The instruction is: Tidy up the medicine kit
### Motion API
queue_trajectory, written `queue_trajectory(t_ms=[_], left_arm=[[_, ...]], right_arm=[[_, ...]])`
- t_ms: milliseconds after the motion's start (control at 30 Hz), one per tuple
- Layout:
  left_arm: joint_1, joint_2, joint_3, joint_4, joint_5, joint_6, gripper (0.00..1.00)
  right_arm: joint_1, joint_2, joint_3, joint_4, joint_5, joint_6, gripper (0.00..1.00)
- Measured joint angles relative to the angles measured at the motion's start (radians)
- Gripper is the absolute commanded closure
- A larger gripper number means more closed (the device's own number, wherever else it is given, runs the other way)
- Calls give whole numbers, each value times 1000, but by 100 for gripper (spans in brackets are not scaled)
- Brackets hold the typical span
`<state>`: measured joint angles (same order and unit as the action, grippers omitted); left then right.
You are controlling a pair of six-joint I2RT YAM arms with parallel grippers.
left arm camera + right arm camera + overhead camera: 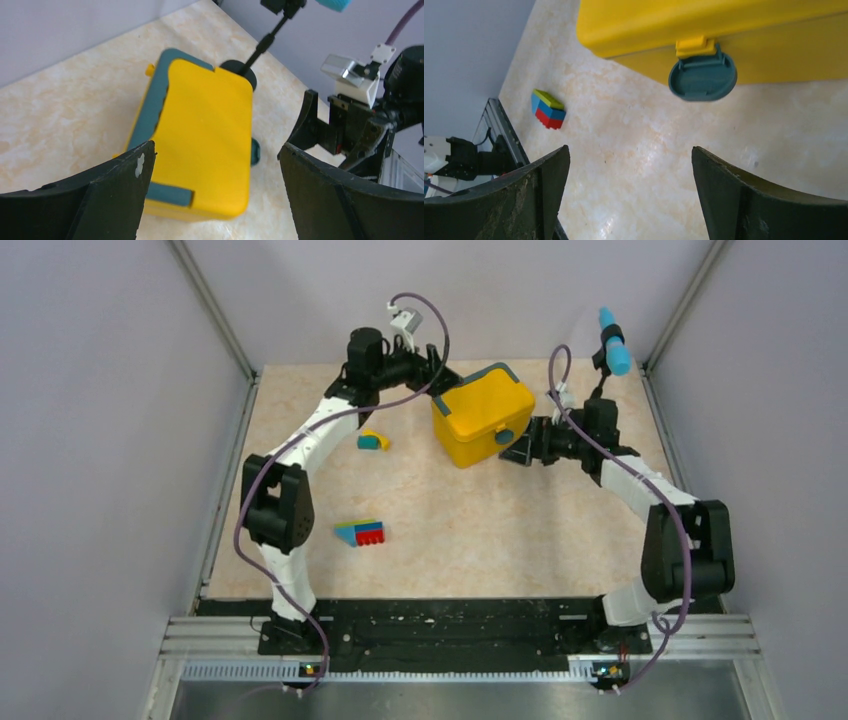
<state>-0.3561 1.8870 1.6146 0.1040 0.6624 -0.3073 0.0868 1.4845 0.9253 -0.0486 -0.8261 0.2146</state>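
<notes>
One closed medicine kit (482, 410), left gripper (216, 152) gaping — right gripper (630, 152) gaping too.

Far centre: medicine kit (482, 415); left of it: small piece (374, 441); near-left: toy block (362, 533).

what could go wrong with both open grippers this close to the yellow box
1. Nothing holds the yellow box in place, so the right gripper, if it goes for the round latch, may shove the box instead.
2. The left gripper could push the box into the right gripper close by.
</notes>
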Motion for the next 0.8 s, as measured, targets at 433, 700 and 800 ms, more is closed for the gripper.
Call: queue_trajectory(t_ms=[433, 700, 800], left_arm=[[-29, 357, 320, -150, -51, 42, 3], [-48, 364, 314, -151, -100, 103, 15], [-53, 356, 282, -124, -144, 137, 17]], right_arm=[[-33, 232, -1, 383, -129, 262, 9], [-33, 322, 37, 529, -204, 348, 11], [-33, 352, 61, 581, -217, 383, 16]])
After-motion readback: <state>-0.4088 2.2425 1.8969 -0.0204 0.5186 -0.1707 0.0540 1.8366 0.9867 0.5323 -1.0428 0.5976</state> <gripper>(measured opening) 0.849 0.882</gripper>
